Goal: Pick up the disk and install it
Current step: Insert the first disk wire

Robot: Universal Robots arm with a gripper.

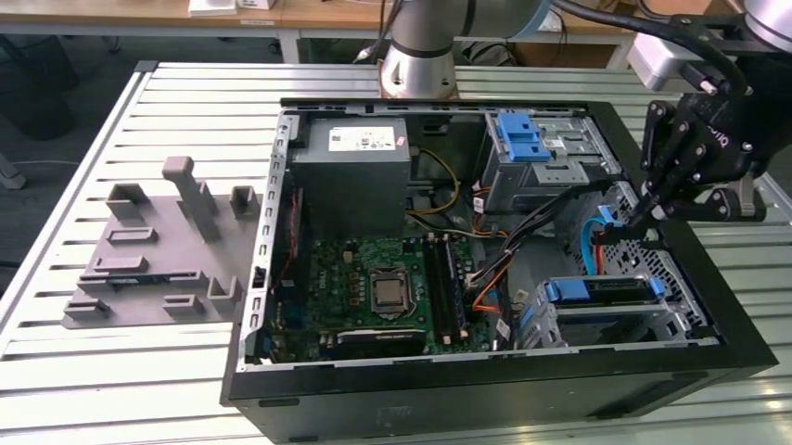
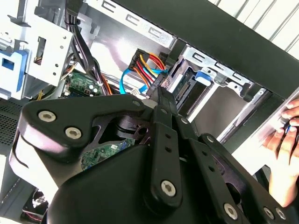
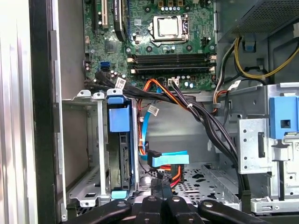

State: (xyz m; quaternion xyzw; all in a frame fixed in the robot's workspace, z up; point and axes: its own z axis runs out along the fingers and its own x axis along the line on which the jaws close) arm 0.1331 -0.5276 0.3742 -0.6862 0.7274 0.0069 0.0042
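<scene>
The disk [image 1: 603,290], with its blue carrier frame, sits slid into the metal drive cage at the case's front corner. In the first wrist view the disk [image 3: 119,149] stands on edge between the cage rails, and its blue tab [image 2: 203,76] shows in the second wrist view. My gripper [image 1: 633,217] hangs above the open computer case, beside the cage and apart from the disk. Its fingers [image 3: 161,184] are shut together with nothing seen between them. The fingertips [image 2: 160,95] sit just short of the blue data plug [image 3: 169,159] and the plug with coloured wires [image 2: 150,70].
A grey holder block [image 1: 161,250] with upright posts lies on the slatted table at the exterior view's left. A blue latch piece [image 1: 526,137] tops the upper drive cage. Black cable bundles [image 3: 205,121] cross the case beside my gripper. A person's hand [image 2: 285,149] rests outside the case wall.
</scene>
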